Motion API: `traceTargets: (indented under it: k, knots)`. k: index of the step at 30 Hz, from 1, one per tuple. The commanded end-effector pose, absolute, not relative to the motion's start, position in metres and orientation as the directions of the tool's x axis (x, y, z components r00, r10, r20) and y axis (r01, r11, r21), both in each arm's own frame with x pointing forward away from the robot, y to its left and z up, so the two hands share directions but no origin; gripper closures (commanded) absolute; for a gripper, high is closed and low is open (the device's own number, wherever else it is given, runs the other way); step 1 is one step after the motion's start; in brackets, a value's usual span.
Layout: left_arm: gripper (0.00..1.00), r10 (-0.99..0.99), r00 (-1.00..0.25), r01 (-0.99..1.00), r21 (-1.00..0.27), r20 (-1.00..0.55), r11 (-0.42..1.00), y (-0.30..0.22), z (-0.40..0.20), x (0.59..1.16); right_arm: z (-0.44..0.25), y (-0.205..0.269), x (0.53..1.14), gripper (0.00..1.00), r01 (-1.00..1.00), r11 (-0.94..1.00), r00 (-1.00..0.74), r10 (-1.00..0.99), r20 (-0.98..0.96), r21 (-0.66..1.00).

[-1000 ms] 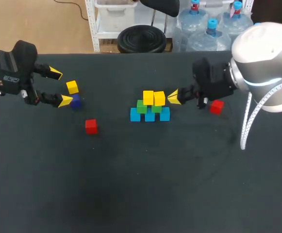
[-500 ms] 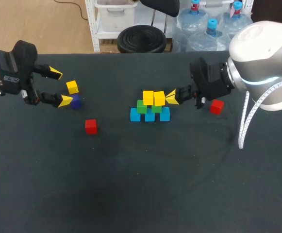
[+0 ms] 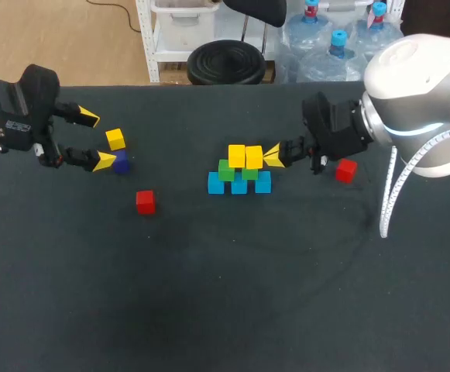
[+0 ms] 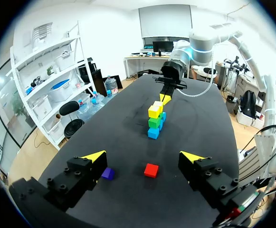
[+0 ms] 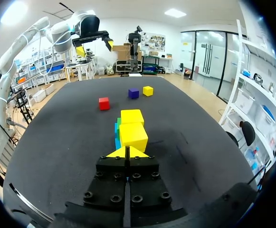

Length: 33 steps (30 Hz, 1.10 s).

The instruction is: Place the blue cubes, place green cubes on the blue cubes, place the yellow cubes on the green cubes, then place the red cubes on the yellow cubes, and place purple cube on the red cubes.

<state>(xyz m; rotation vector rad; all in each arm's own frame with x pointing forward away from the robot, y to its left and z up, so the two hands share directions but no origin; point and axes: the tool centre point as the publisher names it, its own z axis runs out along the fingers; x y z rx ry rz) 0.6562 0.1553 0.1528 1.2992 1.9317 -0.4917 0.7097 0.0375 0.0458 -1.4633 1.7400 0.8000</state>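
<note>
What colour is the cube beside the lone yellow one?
The small cube is purple, clearest in the left wrist view.

Purple cube [image 3: 122, 165] half masked in the head view by the lower fingertip [image 3: 102, 161] of the left gripper [image 3: 97, 139]. Green cubes [image 3: 225, 170] partly hidden by the yellow cubes [image 3: 245, 156]; from the right wrist, barely an edge of them and of the blue cubes [image 3: 239, 184] beside the nearer yellow one. Red cube [image 3: 346, 170] just clear of the body of the right gripper [image 3: 272, 156]. Left arm [image 3: 12, 116] and right arm [image 3: 418, 93] cut off at the head view's sides. From the left wrist, right fingers too small to judge.
</note>
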Motion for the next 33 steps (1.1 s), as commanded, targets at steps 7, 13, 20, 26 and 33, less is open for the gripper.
traceTargets:
  k: [7, 13, 20, 26, 33]
  knots:
    - [0.0, 0.616, -0.203, 0.907, 0.092, -0.761, 0.411, 0.157, 0.151, 0.655, 0.047, 0.035, 0.708, 1.0, -0.985, 0.173, -0.102, -0.541, -0.835, 0.007]
    - [0.0, 0.616, -0.203, 0.907, 0.092, -0.761, 0.411, 0.157, 0.151, 0.655, 0.047, 0.039, 0.705, 1.0, -0.986, 0.165, -0.096, -0.539, -0.837, 0.007]
    - [0.0, 0.616, -0.203, 0.907, 0.092, -0.761, 0.411, 0.157, 0.151, 0.655, 0.048, 0.04, 0.705, 1.0, -0.986, 0.165, -0.096, -0.537, -0.838, 0.007]
    - [0.0, 0.616, -0.203, 0.907, 0.092, -0.761, 0.411, 0.157, 0.151, 0.655, 0.048, 0.039, 0.703, 1.0, -0.986, 0.165, -0.095, -0.537, -0.838, 0.006]
    - [0.0, 0.616, -0.203, 0.907, 0.092, -0.761, 0.411, 0.157, 0.151, 0.655, 0.051, 0.022, 0.7, 1.0, -0.982, 0.188, -0.102, -0.549, -0.83, -0.003]
